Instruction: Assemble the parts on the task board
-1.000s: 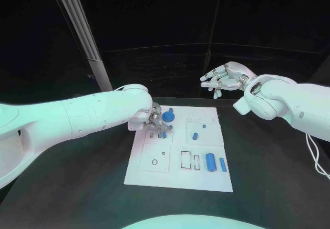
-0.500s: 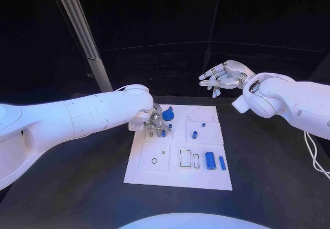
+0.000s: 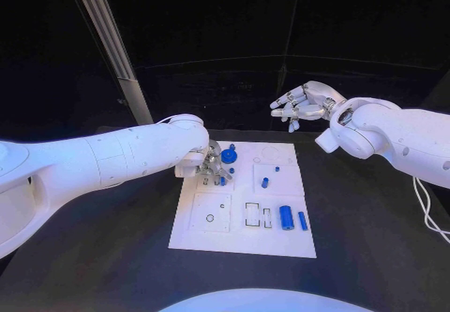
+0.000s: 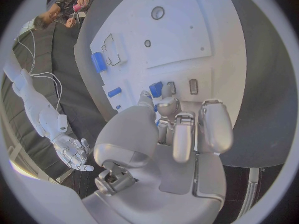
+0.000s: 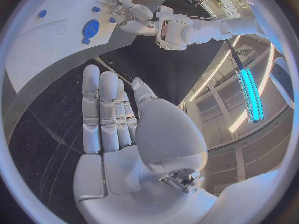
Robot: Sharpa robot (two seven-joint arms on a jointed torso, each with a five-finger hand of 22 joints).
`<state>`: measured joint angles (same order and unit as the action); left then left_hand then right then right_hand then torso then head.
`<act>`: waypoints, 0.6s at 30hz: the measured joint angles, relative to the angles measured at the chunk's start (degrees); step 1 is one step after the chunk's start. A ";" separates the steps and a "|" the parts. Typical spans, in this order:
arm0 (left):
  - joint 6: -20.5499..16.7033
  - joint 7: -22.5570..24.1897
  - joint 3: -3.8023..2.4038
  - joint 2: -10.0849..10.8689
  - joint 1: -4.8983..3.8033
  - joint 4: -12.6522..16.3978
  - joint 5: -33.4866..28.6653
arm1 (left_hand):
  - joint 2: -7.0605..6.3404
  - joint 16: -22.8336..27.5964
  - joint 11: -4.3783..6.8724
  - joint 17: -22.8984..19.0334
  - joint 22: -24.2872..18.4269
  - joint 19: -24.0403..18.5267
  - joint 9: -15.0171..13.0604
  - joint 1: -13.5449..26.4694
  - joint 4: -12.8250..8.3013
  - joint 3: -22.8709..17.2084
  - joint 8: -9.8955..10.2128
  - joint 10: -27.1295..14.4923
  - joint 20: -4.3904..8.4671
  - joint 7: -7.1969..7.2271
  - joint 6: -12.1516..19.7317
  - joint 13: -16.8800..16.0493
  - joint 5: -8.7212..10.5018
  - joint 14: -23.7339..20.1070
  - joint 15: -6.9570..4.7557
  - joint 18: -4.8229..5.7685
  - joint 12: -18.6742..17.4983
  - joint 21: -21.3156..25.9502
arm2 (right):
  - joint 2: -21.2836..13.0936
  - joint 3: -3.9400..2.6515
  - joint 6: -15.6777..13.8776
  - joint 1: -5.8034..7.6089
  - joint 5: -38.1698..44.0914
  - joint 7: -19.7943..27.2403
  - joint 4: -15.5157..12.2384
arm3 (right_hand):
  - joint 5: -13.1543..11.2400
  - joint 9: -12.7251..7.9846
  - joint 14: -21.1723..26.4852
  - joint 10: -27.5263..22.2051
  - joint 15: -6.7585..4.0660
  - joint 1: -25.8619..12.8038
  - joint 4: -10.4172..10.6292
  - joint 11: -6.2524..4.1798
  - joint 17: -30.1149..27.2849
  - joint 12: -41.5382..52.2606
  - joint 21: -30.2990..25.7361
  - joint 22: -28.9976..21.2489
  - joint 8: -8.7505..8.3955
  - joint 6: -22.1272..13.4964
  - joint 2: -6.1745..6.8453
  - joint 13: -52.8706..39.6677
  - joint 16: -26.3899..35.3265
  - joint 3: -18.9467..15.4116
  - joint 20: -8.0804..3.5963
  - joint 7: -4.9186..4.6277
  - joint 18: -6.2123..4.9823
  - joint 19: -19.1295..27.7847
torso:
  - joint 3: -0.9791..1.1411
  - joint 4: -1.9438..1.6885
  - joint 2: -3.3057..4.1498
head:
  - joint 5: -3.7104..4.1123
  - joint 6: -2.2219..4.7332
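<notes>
Task board (image 3: pixel 242 244), a white plate, lay mid-bench (image 3: pixel 112 260). Blue parts: round piece (image 3: pixel 229 156) at far left; small pegs (image 3: pixel 265 182) mid-board; a cylinder (image 3: pixel 286 218) and a thin bar (image 3: pixel 303 221) near right. Left hand (image 3: pixel 212 170) had its fingers down on the board's far-left section; whether it grasped anything could not be told. Right hand (image 3: pixel 302 104) was raised beyond the board, released, fingers close together.

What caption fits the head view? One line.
Left hand works at the task board among blue parts; right hand hovers open.
</notes>
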<state>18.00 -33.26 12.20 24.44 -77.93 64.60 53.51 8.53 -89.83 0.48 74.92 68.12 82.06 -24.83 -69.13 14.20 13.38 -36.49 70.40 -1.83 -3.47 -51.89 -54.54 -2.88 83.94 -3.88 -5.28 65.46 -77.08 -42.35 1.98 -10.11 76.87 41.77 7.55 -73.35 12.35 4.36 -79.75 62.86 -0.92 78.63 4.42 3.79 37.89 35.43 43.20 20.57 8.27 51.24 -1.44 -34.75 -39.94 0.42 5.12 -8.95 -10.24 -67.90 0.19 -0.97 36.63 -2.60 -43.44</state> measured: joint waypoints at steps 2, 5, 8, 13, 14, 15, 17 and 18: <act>0.02 0.00 0.00 0.00 0.00 0.11 0.00 | 0.25 0.00 -0.09 0.00 0.00 0.00 -0.19 -0.57 -0.33 -0.33 -0.27 -0.09 0.00 0.00 0.00 0.00 0.00 0.00 0.00 0.61 -0.07 0.00 | 0.10 0.00 0.18 0.00 0.07 -0.05 0.12 | 0.00 0.00 0.00 0.00 0.00 0.00 0.00 0.00 0.00 0.00 0.00 0.00 0.00 0.00 0.00 0.00 0.00 0.00 0.00 0.00 0.00 0.00 | 0.00 0.00 0.00 | 0.01 -0.01; 0.06 0.00 0.00 -0.02 0.01 0.17 0.01 | -0.04 0.00 -0.09 0.00 0.13 0.00 -0.32 -0.86 -0.57 -0.89 -0.27 -0.09 0.00 -0.20 0.20 0.00 0.00 0.00 0.00 0.88 -0.07 0.00 | 0.22 0.00 0.43 0.00 0.19 -0.10 0.27 | 0.00 0.00 0.00 0.00 0.00 0.00 0.00 0.00 0.00 0.00 0.00 0.00 0.00 0.00 0.00 0.00 0.00 0.00 0.00 0.00 0.00 0.00 | 0.00 0.00 0.00 | 0.01 -0.01; 0.10 0.00 0.00 -0.09 0.02 0.18 0.01 | -0.04 0.00 -0.09 0.00 0.14 0.00 -0.38 -1.29 -0.76 -1.08 -0.27 -0.08 0.00 -0.20 0.20 0.06 0.00 0.00 0.00 0.89 -0.07 0.00 | 0.33 0.00 0.64 0.00 0.29 -0.15 0.39 | 0.00 0.00 0.00 0.00 0.00 0.00 0.00 0.00 0.00 0.00 0.00 0.00 0.00 0.00 0.00 -0.01 0.00 0.00 0.00 0.00 0.00 0.00 | 0.00 0.00 0.01 | -0.04 -0.09; 0.14 0.00 0.00 -0.11 0.02 0.20 0.02 | -0.08 0.00 -0.09 0.00 0.16 0.00 -0.45 -1.34 -0.93 -1.25 -0.27 -0.08 0.00 0.01 0.41 0.09 0.00 0.00 0.00 0.88 -0.07 0.00 | 0.50 0.00 1.01 0.00 0.49 -0.26 0.60 | 0.00 0.00 0.00 0.00 0.00 0.00 0.00 0.00 -0.17 0.00 0.00 -0.10 0.00 0.00 0.00 0.06 0.36 0.00 0.00 0.00 0.00 0.00 | 0.00 0.00 0.01 | -0.07 -0.16; 0.14 0.00 0.00 -0.11 0.02 0.20 0.02 | -0.08 0.00 -0.08 0.00 0.20 0.00 -0.47 -1.34 -0.92 -1.30 -0.27 -0.08 0.00 0.01 0.41 0.09 0.00 0.00 0.00 0.88 -0.07 0.00 | 0.52 0.00 1.06 0.00 0.52 -0.28 0.64 | 0.00 0.00 0.00 0.00 0.00 0.00 0.00 0.00 -0.17 0.00 0.00 -0.09 0.00 0.00 0.00 0.06 0.36 0.00 0.00 0.00 0.00 0.00 | 0.00 0.00 0.01 | -0.07 -0.18; 0.14 0.00 0.00 -0.11 0.02 0.20 0.02 | -0.01 0.00 -0.09 0.00 0.20 0.00 -0.54 -1.41 -0.99 -1.64 -0.27 -0.08 0.00 0.01 0.41 0.09 0.00 0.00 0.00 0.88 -0.07 0.01 | 0.53 0.00 1.11 0.00 0.56 -0.31 0.68 | 0.00 0.00 0.00 0.00 0.00 0.00 0.00 0.00 -0.17 0.00 0.00 -0.10 0.00 0.00 0.00 0.06 0.36 0.00 0.00 0.00 0.00 0.00 | 0.00 0.00 0.01 | -0.07 -0.21; 0.11 0.00 0.00 -0.10 0.02 0.20 0.02 | 0.34 0.00 -0.09 0.00 0.28 0.00 -0.67 -2.32 -1.34 -2.34 -0.39 -0.08 0.00 0.01 0.40 0.09 0.00 0.00 0.00 0.88 -0.07 0.01 | 0.57 0.01 1.25 0.00 0.66 -0.37 0.76 | 0.00 0.00 0.00 0.00 0.00 0.00 0.00 0.00 -0.17 0.00 0.00 -0.09 0.00 0.00 0.00 0.06 0.36 0.00 0.00 0.00 0.00 0.00 | 0.00 0.00 0.02 | -0.07 -0.25; 0.08 0.00 0.00 -0.09 0.02 0.20 0.02 | 0.75 0.00 -0.06 0.00 0.28 0.00 -0.73 -2.73 -1.54 -2.99 -0.47 -0.11 0.00 0.01 0.40 0.09 0.00 0.00 0.00 0.88 -0.07 0.01 | 0.60 0.01 1.29 0.00 0.70 -0.39 0.79 | 0.00 0.00 0.00 0.00 0.00 0.00 0.00 0.00 -0.17 0.00 0.00 -0.09 0.00 0.00 0.00 0.06 0.36 0.00 0.00 0.00 0.00 0.00 | 0.00 0.00 0.02 | -0.07 -0.26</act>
<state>18.08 -33.26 12.20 24.35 -77.91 64.80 53.53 9.29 -89.83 0.43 74.91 68.41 82.05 -25.56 -71.86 12.66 10.39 -36.95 70.29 -1.83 -3.46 -51.48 -54.45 -2.88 83.93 -3.88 -4.40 65.40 -77.07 -41.75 1.99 -8.82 76.87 42.47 7.16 -72.56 12.35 4.36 -79.75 62.86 -0.92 78.63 4.42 3.79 37.72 35.44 43.20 20.47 8.27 51.24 -1.44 -34.70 -39.58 0.43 5.12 -8.95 -10.24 -67.90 0.19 -0.97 36.65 -2.67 -43.70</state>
